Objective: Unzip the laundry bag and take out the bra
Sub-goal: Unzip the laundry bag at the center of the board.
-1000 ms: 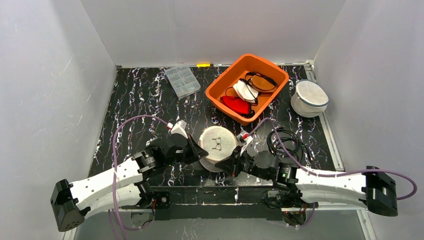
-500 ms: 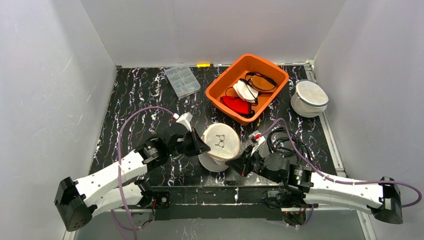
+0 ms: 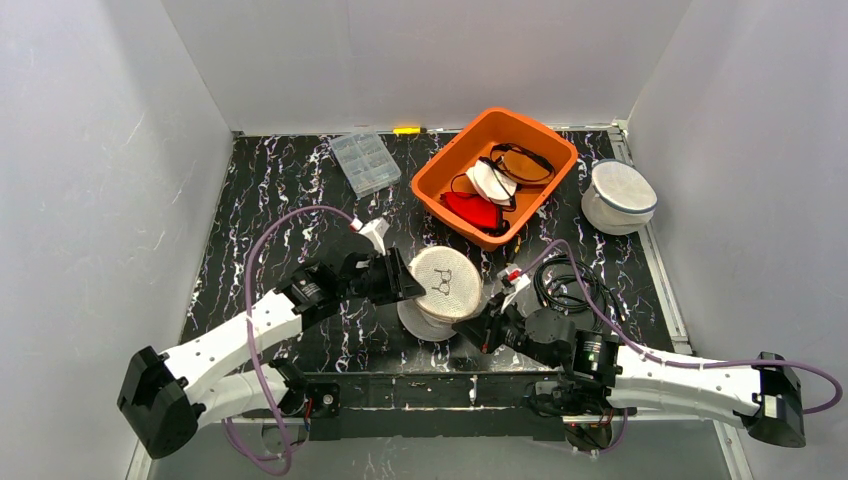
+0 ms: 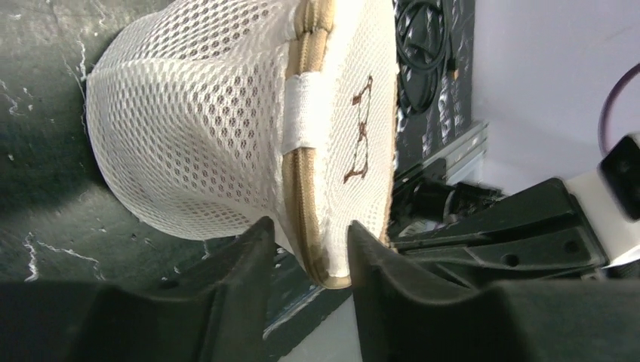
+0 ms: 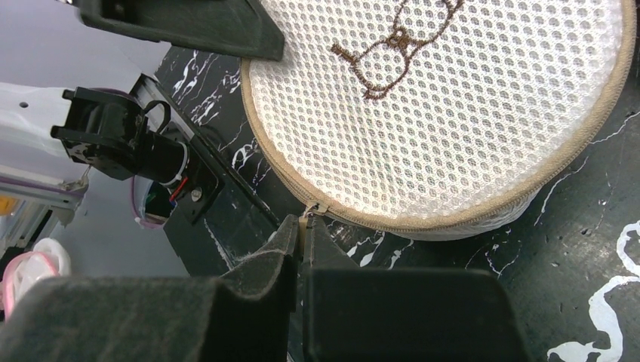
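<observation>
Laundry bag (image 3: 444,285): a round white mesh pouch with a tan zipper running around its rim. It sits near the front middle of the black counter (image 3: 280,190), standing on its base, round face up, between the two arms.

Bra: it can't be seen. It is probably inside the bag, but the mesh hides it.

Left fingers (image 4: 306,260): a little way apart, one on each side of the bag's zipped rim. In the wrist view they look loose on it; I cannot tell if they are really pinching.

Right fingers (image 5: 302,241): squeezed tight together, right at the small zipper pull (image 5: 308,211) on the near edge of the bag. They seem to be holding the pull.

Which way the bag lies: the bag is just beyond the right fingers, up and slightly to the left of them. It is to the right of the left fingers. Both arms are touching or almost touching it.

Zipper line: it curves around the flat round face, so the pull must travel along that circle, not in a straight line.

Step now, my guess: opening the zipper. It looks shut all the way around what I can see.

What the next move needs: the right arm should drag the pull along the rim while the left arm keeps the bag from sliding or spinning.

What could go wrong: if the left side lets go, the whole bag may just follow the pull.
</observation>
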`<control>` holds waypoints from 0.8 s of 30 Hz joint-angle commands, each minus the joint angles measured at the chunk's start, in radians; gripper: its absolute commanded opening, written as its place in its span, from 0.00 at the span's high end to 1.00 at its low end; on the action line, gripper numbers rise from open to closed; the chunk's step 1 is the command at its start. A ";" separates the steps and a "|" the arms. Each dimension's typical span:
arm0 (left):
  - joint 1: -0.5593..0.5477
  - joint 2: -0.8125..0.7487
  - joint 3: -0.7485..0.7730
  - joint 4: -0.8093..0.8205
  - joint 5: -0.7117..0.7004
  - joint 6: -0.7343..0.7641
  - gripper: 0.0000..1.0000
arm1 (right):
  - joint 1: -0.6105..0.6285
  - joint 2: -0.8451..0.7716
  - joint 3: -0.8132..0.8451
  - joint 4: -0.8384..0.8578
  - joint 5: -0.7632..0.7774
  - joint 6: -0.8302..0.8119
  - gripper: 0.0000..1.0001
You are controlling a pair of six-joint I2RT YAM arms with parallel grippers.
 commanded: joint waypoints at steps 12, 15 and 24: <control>-0.133 -0.325 -0.091 -0.180 -0.211 -0.318 0.28 | 0.002 0.101 0.042 0.195 -0.055 0.031 0.99; -0.223 -0.305 -0.083 -0.172 -0.299 -0.378 0.29 | 0.005 0.153 0.028 0.282 -0.066 0.052 0.99; -0.342 -0.205 -0.090 -0.100 -0.423 -0.476 0.33 | 0.018 0.303 0.057 0.440 -0.094 0.047 0.99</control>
